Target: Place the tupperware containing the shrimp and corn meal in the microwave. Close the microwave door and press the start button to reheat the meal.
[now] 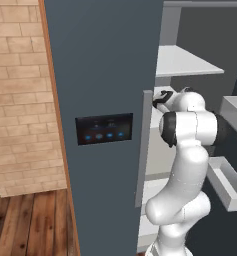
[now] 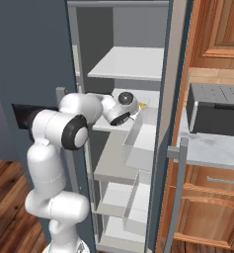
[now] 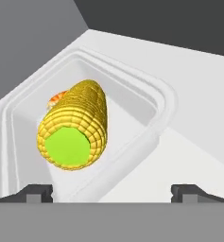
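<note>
Tupperware (image 3: 132, 106) sits right in front of the gripper (image 3: 112, 191), on a pale shelf (image 2: 106, 126) inside the open fridge (image 1: 100, 75), and the corn chunk (image 3: 75, 127) lies in it with a scrap of orange shrimp (image 3: 58, 98) showing behind. The two finger tips stand wide apart with nothing between them; the tub's near rim runs between them just ahead, so it looks like the reach-in before the grasp, the first step of the job. Next move, as I judge it, is to ease forward and down so one finger goes inside the rim and the other outside, then close on the wall. From the right base view the gripper (image 2: 133, 112) is tucked into the fridge with the shelf above it close overhead and a door bin (image 2: 138, 143) just below and beside it, so there is little room to lift; the tub will likely have to come straight back out, level, before swinging. Well off to the gripper's right a dark-grey box (image 2: 214, 116) stands on a marble bench (image 2: 212, 148), past the fridge's side wall, which the arm must clear. Tilting the tub could roll the corn out.
</note>
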Robot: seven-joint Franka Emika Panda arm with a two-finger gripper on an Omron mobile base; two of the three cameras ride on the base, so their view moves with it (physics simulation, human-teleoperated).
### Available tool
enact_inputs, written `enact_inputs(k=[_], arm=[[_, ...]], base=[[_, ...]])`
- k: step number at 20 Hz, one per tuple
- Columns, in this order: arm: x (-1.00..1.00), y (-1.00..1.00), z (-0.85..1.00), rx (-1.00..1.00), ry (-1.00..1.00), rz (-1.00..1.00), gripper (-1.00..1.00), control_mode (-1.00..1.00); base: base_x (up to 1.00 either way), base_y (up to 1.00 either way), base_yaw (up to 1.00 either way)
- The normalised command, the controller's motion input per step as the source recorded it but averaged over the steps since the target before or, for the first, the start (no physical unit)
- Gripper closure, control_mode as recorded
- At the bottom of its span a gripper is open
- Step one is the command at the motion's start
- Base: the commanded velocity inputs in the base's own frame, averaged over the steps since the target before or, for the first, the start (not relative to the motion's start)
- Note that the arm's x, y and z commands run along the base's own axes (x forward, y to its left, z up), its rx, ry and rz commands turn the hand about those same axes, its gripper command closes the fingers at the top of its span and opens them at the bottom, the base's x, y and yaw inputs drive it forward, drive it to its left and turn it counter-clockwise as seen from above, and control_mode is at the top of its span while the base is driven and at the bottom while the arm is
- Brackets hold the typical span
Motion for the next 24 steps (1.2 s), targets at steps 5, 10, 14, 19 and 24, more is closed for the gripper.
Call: enact_inputs(k=[5,10,14,19,24], arm=[[0.43,-0.13,-0.16,0.02,0.00,0.00,-1.00,-1.00],[0.45,-0.07,-0.16,0.00,0.01,0.00,-1.00,-1.00],[0.40,-0.01,-0.18,0.00,0.03,0.00,-1.00,-1.00],[0.30,0.00,-0.38,0.00,0.09,0.00,-1.00,-1.00],[0.40,0.07,-0.51,-0.03,0.25,0.00,-1.00,-1.00]], base=[[0.00,0.00,0.00],[0.00,0.00,0.00],[0.00,0.00,0.00],[0.00,0.00,0.00],[0.00,0.00,0.00]])
